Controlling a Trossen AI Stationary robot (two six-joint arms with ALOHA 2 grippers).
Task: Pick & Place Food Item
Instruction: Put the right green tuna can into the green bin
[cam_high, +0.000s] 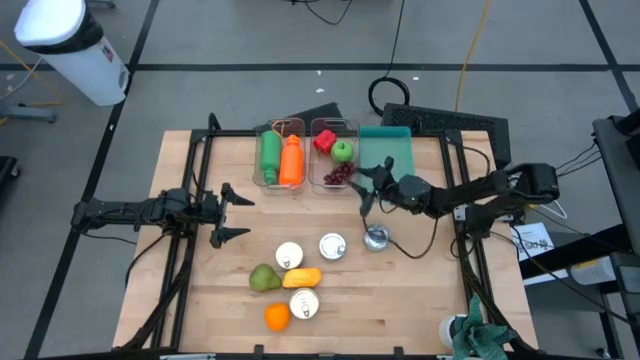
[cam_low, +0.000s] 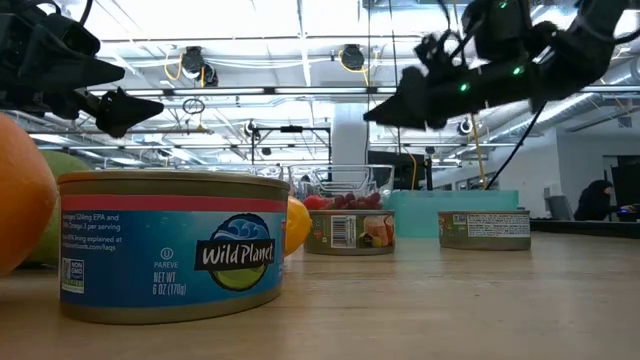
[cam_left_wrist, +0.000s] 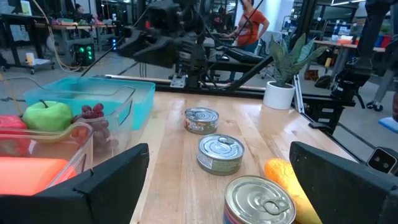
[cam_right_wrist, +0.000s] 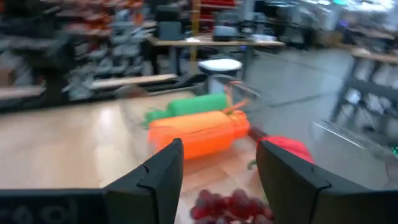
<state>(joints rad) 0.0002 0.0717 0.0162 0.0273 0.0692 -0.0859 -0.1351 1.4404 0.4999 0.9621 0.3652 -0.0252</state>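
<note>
Purple grape bunch (cam_high: 338, 174), a dark cluster of small round fruit, lies in the right-hand clear plastic bin (cam_high: 334, 184) at the far edge of the table, beside a green apple (cam_high: 343, 151) and a red item (cam_high: 324, 140) I cannot identify. My right gripper (cam_high: 365, 190) hovers just at that bin's near right corner, its fingers apart with nothing between them; the right wrist view looks almost level past the open fingers towards the bottles, with the grapes at the bottom edge. I judge this item as placed, the release complete.

The neighbouring clear plastic bin (cam_high: 278, 180) holds a green bottle-shaped item (cam_high: 270, 152) and an orange bottle-shaped item (cam_high: 291, 160), side by side.

Outstanding on the pale wooden table (cam_high: 420, 290): a green pear (cam_high: 264, 278), an orange-yellow elongated fruit (cam_high: 302, 277), a round orange (cam_high: 277, 317), and four round tins (cam_high: 332, 246), one of which sits just beside the right arm. A teal plastic tray (cam_high: 388, 146) stands right of the bins; I cannot tell what it holds.

My left gripper (cam_high: 222, 212) waits at the table's left side, spread wide and empty.

Assessment: roughly half the loose items are binned; which ones count as remaining targets I cannot confirm.
</note>
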